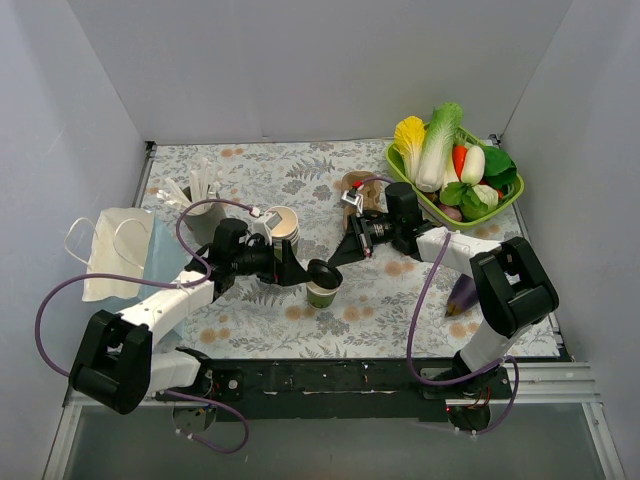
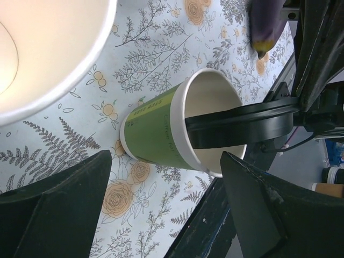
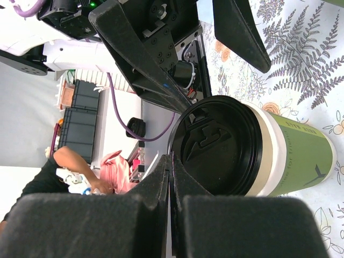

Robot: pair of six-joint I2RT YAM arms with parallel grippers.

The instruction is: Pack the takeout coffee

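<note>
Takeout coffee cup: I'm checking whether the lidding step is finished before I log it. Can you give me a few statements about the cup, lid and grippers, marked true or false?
1. The cream-and-green paper cup stands upright on the floral tablecloth. True.
2. The round black plastic lid is pressed fully onto the cup. False: the left wrist view shows it tilted across the mouth, with the inside partly uncovered.
3. The right gripper pinches the lid's rim. True.
4. The left gripper clamps the cup. False: its fingers stand open on either side, apart from it.
</note>
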